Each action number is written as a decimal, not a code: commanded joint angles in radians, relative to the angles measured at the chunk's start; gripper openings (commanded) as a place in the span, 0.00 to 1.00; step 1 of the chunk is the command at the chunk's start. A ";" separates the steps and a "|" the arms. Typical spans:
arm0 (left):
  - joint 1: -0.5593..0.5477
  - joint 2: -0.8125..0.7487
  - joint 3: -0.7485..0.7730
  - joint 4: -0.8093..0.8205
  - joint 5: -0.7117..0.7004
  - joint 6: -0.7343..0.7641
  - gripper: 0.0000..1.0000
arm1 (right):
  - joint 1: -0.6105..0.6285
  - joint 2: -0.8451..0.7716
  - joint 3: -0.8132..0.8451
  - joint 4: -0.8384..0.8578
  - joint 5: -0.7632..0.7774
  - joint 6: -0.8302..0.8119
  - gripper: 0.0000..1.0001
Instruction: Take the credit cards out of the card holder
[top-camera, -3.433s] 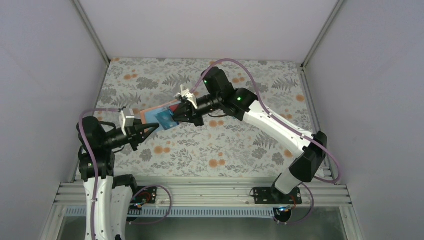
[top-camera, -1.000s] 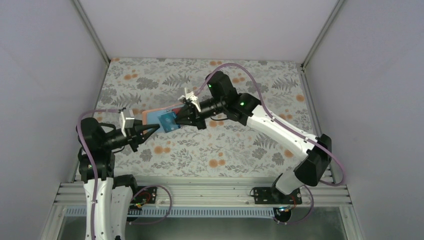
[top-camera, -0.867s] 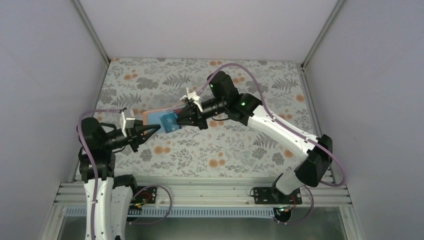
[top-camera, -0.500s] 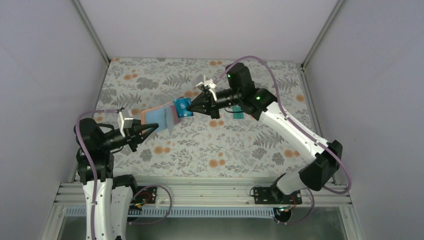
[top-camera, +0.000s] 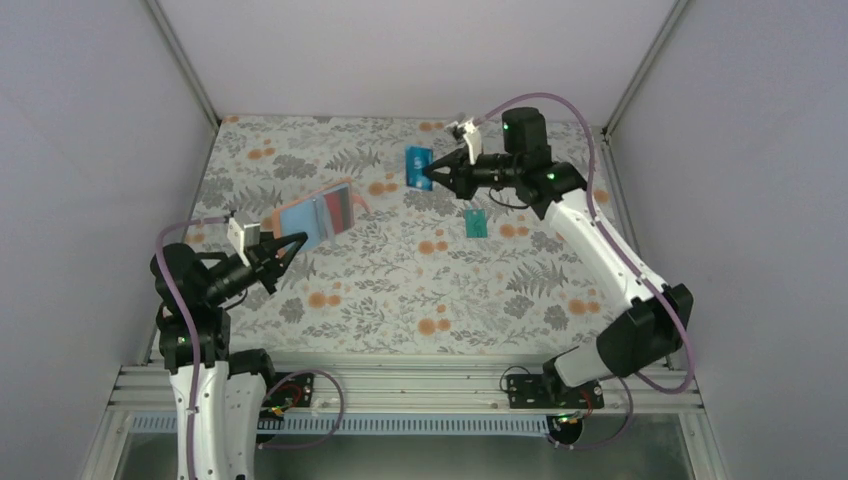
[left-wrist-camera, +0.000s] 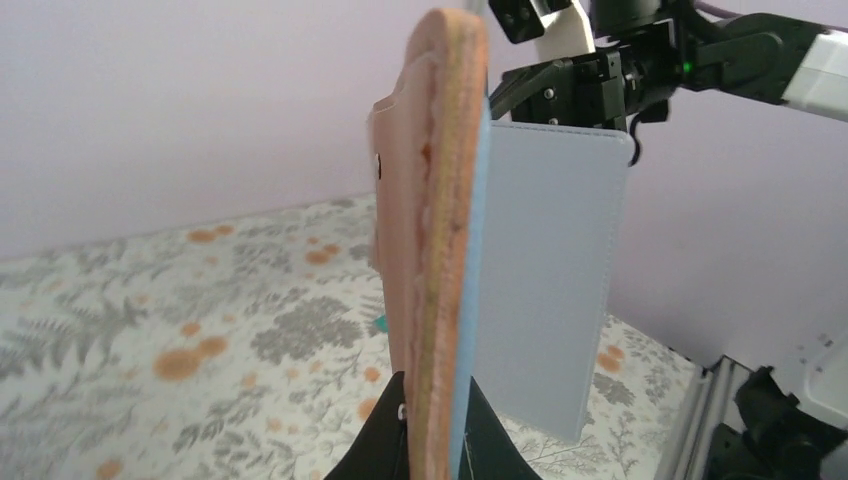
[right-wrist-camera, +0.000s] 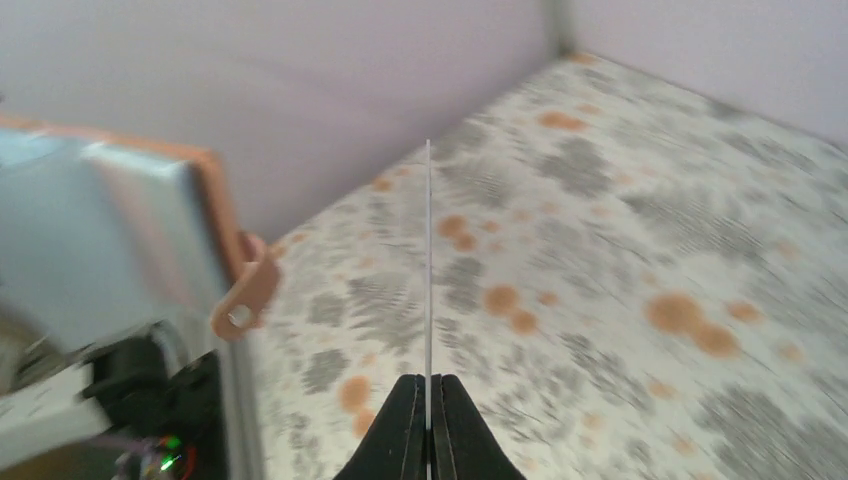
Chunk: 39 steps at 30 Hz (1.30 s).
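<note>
My left gripper (top-camera: 288, 244) is shut on the near end of the card holder (top-camera: 318, 213), held up off the table and open. It is reddish-brown outside and light blue inside, with a red patch at its far end. In the left wrist view the card holder (left-wrist-camera: 440, 250) stands edge-on between my fingers (left-wrist-camera: 385, 440), its blue flap hanging to the right. My right gripper (top-camera: 432, 174) is shut on the blue credit card (top-camera: 417, 165), in the air at the back of the table, apart from the holder. That card (right-wrist-camera: 429, 260) shows edge-on in the right wrist view. A teal card (top-camera: 476, 223) lies flat on the table.
The floral tablecloth (top-camera: 400, 290) covers the table, walled by pale panels on three sides. A metal rail (top-camera: 400, 385) with the arm bases runs along the near edge. The holder's strap tab (right-wrist-camera: 245, 295) hangs towards the right wrist camera.
The right gripper drew the blue card out of the holder and carried it away to the back right. The left gripper tilted the holder upward and shifted slightly.
</note>
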<state>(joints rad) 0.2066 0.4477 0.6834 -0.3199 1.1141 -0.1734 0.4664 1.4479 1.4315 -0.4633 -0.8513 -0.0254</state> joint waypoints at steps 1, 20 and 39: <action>0.011 -0.054 -0.103 0.098 -0.118 -0.173 0.03 | -0.059 0.121 0.035 -0.147 0.202 0.142 0.04; 0.016 -0.135 -0.175 0.093 -0.149 -0.167 0.02 | -0.142 0.644 0.018 -0.162 0.140 0.159 0.04; 0.017 -0.136 -0.171 0.082 -0.149 -0.155 0.02 | -0.169 0.794 0.129 -0.264 0.473 0.130 0.04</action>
<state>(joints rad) 0.2169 0.3180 0.5060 -0.2630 0.9688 -0.3298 0.3103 2.1914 1.5734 -0.6270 -0.5385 0.1505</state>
